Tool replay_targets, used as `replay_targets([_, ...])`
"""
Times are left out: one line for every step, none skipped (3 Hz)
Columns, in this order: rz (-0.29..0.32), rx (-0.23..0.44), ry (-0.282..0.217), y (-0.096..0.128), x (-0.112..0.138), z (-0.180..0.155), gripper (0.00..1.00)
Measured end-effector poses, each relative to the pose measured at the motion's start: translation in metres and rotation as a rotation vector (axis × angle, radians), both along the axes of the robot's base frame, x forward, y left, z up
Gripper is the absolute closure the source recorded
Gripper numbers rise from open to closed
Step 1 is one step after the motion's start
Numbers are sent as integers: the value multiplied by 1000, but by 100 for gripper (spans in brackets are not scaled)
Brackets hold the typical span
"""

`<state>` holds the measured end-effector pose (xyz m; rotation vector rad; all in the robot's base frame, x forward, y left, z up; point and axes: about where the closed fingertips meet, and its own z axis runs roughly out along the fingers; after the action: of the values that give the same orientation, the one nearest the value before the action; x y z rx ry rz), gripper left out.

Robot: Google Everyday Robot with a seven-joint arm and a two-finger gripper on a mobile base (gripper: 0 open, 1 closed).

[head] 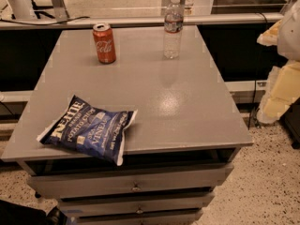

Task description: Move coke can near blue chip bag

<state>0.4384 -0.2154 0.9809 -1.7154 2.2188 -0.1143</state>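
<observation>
The coke can (104, 43) stands upright at the far left of the grey table top (187, 102). It is red with white script and a silver top. The blue chip bag (89, 129) lies flat at the near left of the table, its lower corner over the front edge. Can and bag are well apart, with bare table between them. My gripper (277, 95) hangs off the table's right side, pale and yellowish, below the white arm (289, 29). It is far from both the can and the bag and touches neither.
A clear plastic water bottle (173, 28) stands upright at the far right of the table, right of the can. Drawers (136, 184) run below the front edge. A rail and glass wall (140, 20) lie behind the table. Speckled floor (267, 182) is at the right.
</observation>
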Motion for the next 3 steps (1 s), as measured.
replay_targets([0,0,0,0,0,0,0])
replay_targets([-6,84,8,6,7,-5,0])
replay_targets([-15,284,17,39,24,-21,0])
